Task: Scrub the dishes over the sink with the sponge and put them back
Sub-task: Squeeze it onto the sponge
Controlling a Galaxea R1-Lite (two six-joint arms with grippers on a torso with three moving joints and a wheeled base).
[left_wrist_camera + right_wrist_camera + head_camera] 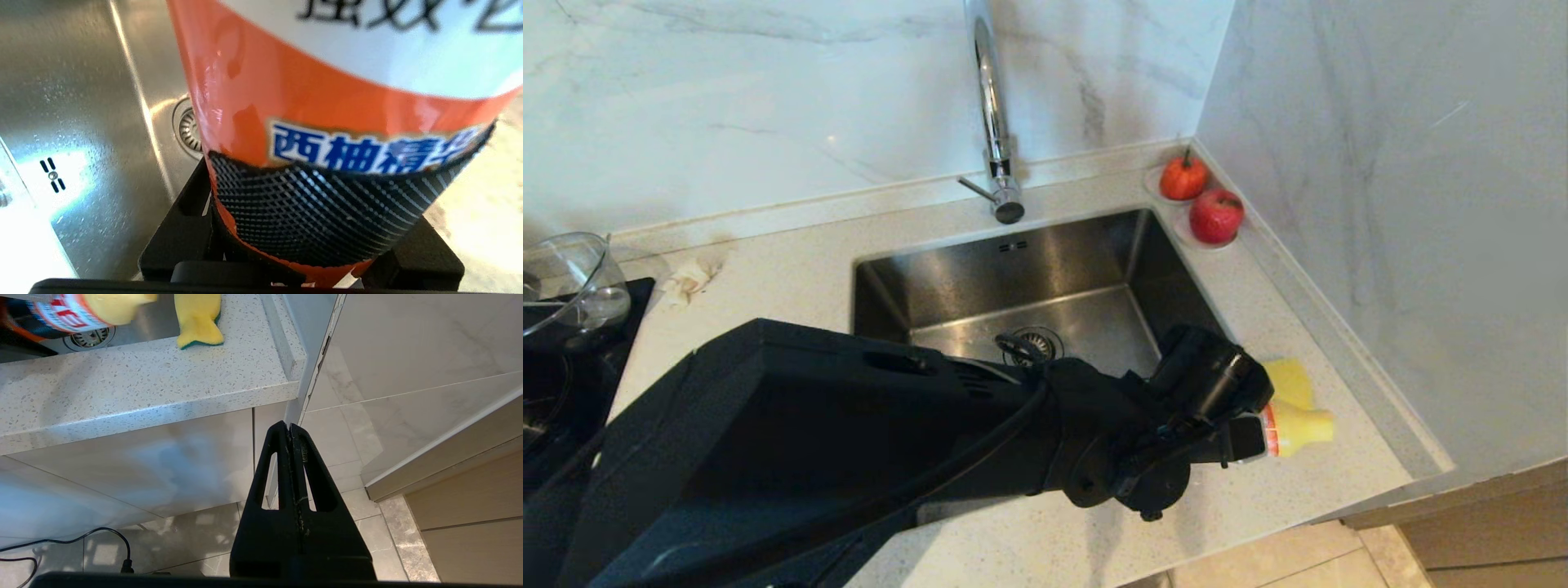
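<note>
My left gripper (1241, 437) is shut on an orange-labelled detergent bottle (1298, 429) with a yellow cap, held tilted on its side above the counter just right of the sink (1029, 278). In the left wrist view the bottle (327, 81) fills the space between the jaws of the left gripper (310, 228), with the drain strainer (188, 128) behind it. The yellow sponge (1290, 380) lies on the counter right behind the bottle; its green layer shows at the sponge (199, 318) underside. The dishes are out of view. My right gripper (289, 426) hangs parked out past the counter edge, shut and empty.
A tall chrome tap (992, 122) stands behind the basin. Two red fruits (1201, 198) sit in the back right corner by the wall. A clear glass bowl (568, 282) stands on a black hob at the far left, with a crumpled tissue (686, 282) nearby.
</note>
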